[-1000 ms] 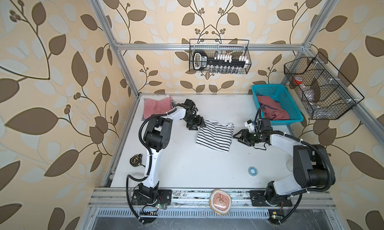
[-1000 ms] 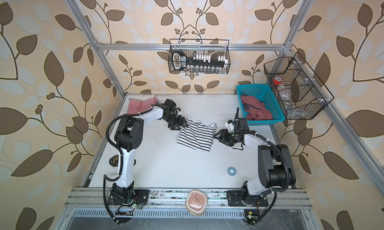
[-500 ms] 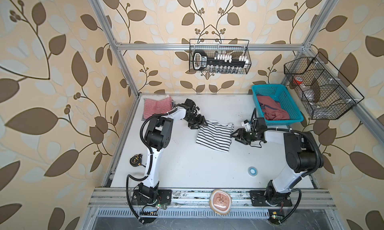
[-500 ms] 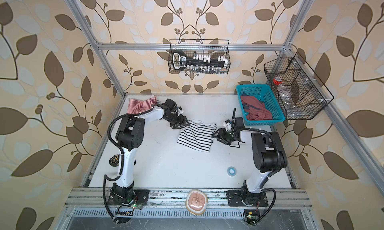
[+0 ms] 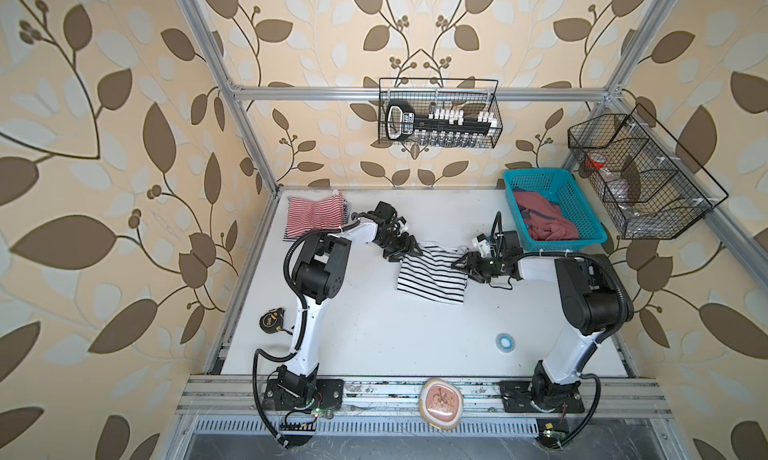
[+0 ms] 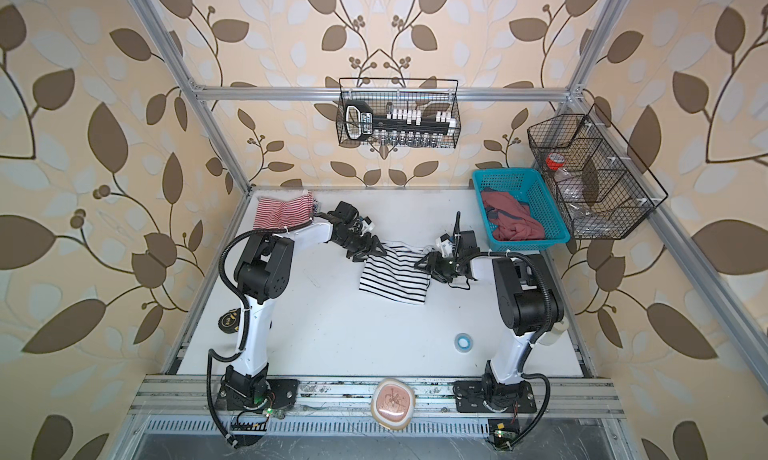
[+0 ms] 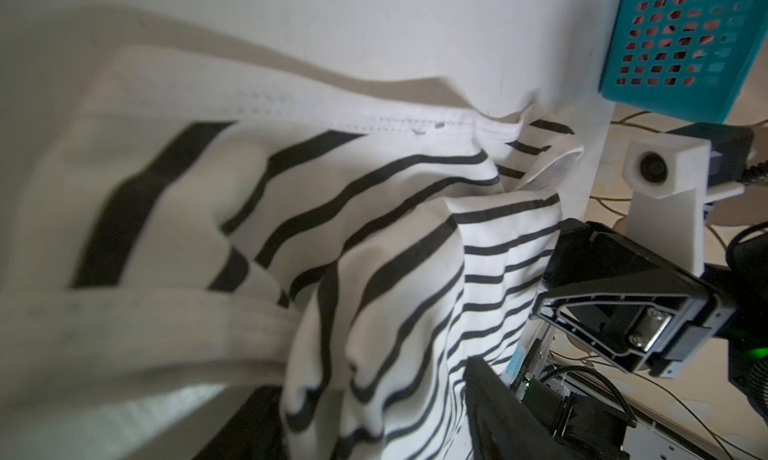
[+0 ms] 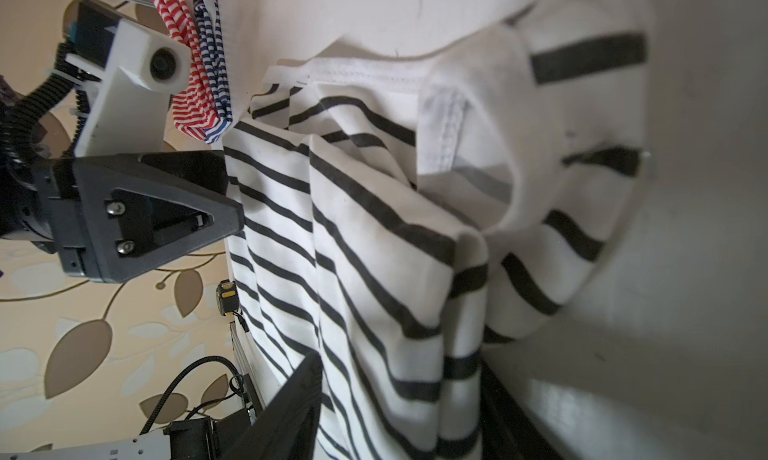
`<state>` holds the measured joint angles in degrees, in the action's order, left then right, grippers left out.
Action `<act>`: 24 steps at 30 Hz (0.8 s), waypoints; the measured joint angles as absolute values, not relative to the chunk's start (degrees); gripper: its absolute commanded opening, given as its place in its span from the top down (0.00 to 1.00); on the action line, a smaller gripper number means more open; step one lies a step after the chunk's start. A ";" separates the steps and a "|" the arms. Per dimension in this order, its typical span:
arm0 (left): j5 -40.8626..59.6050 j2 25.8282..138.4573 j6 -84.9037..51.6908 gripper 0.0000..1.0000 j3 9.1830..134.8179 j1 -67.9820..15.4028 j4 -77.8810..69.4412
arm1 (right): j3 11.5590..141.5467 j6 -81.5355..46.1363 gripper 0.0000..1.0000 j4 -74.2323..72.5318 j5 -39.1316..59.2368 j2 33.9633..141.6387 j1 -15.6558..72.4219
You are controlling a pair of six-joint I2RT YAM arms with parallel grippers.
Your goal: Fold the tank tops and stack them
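Closer in than a second ago: right claw (image 5: pixel 462 271), up against the right edge of the black-and-white striped tank top (image 5: pixel 432 277), with the right arm (image 5: pixel 582 296) elbow swung up and inward. Left claw (image 5: pixel 406 254) barely shifted.

Nearest, on the front rail: round pinkish pad (image 5: pixel 440 404).

Next, on the white tabletop (image 5: pixel 374 337): blue tape roll (image 5: pixel 504 342) front right, black-and-yellow tape measure (image 5: pixel 270 321) at the left edge. Both well apart from the cloth.

Mid-tabletop: black-and-white striped tank top, mostly flat, hem toward the front, far edge rumpled.
- Left claw at its far-left corner, low over the tabletop. Jaws part open in both top views, cloth corner between them.
- Right claw at its right edge, equally low. Right wrist view shows the fingers (image 8: pixel 291 400) standing apart with a striped fold between them.
- Neither clamped down on the cloth.

Far left corner: red-and-white striped tank top (image 5: pixel 316 215), folded, flat on the tabletop, just behind the left claw's wrist.

Far right corner: teal basket (image 5: pixel 588 213) holding the dusty red tank top (image 5: pixel 544 223), bunched and unfolded.

Farthest: wire basket (image 5: pixel 438 113) hung on the back wall, second wire basket (image 5: pixel 640 179) on the right wall.
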<state>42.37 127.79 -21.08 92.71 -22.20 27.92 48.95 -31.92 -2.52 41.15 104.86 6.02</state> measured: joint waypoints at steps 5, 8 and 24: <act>43.00 127.79 -21.65 0.46 91.92 -22.57 26.96 | 49.23 -32.56 0.46 -4.32 41.80 105.86 6.42; 42.98 127.81 -22.06 0.52 91.64 -22.85 26.72 | 49.28 -32.80 0.46 -5.10 41.95 106.19 6.63; 39.16 128.68 -24.45 1.00 92.58 -23.59 28.93 | 45.25 -34.09 0.41 -5.19 41.52 101.69 6.09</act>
